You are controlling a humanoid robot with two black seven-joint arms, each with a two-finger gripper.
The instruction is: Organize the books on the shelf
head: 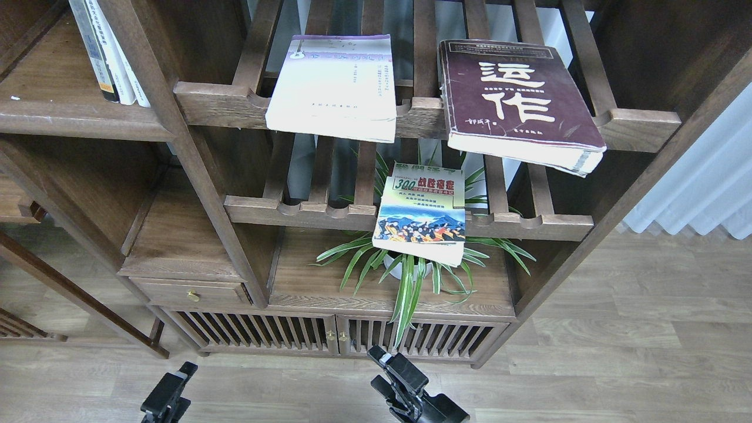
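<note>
A white and purple book [332, 85] lies flat on the upper slatted shelf [217, 106], overhanging its front rail. A dark maroon book [517, 103] lies flat to its right, also overhanging. A green and yellow book with a colourful cover [422, 211] lies on the lower slatted shelf [294, 212], sticking out over the front. Several upright books [108, 53] stand on the left shelf. My left gripper [167, 390] is low at the bottom edge, too dark to read. My right gripper [379, 370] is low at bottom centre, fingers apart and empty, far below the books.
A spider plant in a white pot [411, 270] stands on the cabinet top under the lower shelf. Below are slatted cabinet doors [329, 338] and a small drawer [191, 292]. Wooden floor lies in front, and a white curtain [699, 188] hangs at right.
</note>
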